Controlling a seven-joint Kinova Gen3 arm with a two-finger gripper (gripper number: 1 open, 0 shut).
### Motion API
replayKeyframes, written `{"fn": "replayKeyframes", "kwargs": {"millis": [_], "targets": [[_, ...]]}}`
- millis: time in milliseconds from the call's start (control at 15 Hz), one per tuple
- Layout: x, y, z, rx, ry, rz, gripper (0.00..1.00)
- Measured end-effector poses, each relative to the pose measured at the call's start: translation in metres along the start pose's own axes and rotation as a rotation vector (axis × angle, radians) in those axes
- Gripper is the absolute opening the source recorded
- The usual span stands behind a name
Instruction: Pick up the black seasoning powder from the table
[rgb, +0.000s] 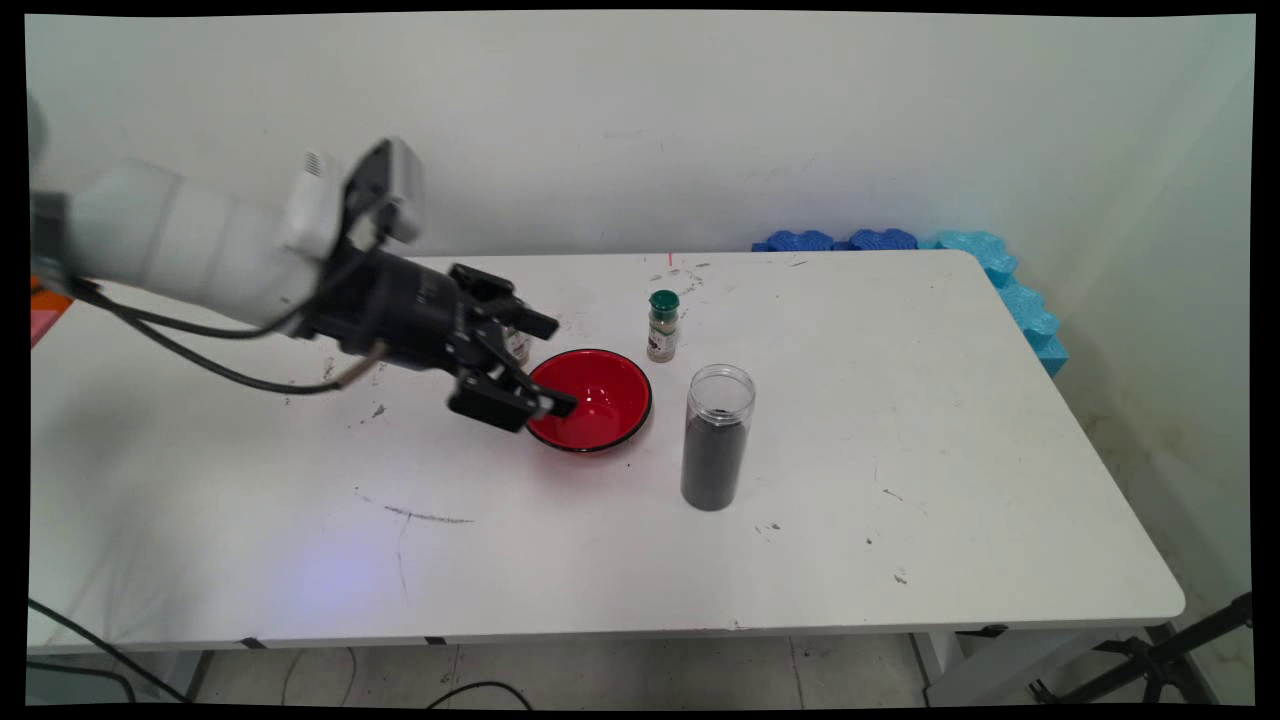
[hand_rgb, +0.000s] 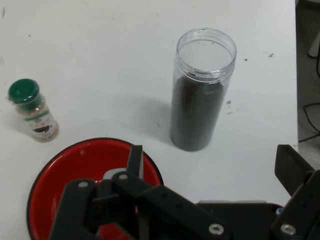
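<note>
Currently, the black gripper (rgb: 545, 365) is held well above the white table (rgb: 950, 480), with its 2 fingers spread wide apart and nothing clamped between them. One fingertip (rgb: 562, 404) is seen over the left part of the red bowl (rgb: 600, 400), while the other finger (rgb: 535, 322) is kept beyond the bowl's far left rim. In the hand view the gripper (hand_rgb: 210, 170) is shown with one finger (hand_rgb: 135, 162) over the red bowl (hand_rgb: 65, 170) and the other (hand_rgb: 292, 167) cut off at the right edge.

Behind the upper finger, a small jar (rgb: 517, 343) is mostly hidden; little of it can be made out.

Just right of the bowl, a tall clear cylindrical jar (rgb: 716, 437) is stood upright, lidless and largely filled with dark material; it is also seen in the hand view (hand_rgb: 199, 90). Beyond the bowl's far right rim, a small spice bottle (rgb: 662, 326) with a green cap is stood, apart from both (hand_rgb: 32, 111).

Open tabletop is left to the right and along the near edge, marked by scuffs. Blue foam pieces (rgb: 1000, 275) are lined along the far right edge.
</note>
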Motion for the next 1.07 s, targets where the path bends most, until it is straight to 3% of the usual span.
{"fn": "replayKeyframes", "kwargs": {"millis": [667,1067], "targets": [[-0.006,0.001,0.082,-0.034,0.013,0.008,1.00],[-0.004,0.001,0.115,-0.058,0.025,0.036,1.00]]}}
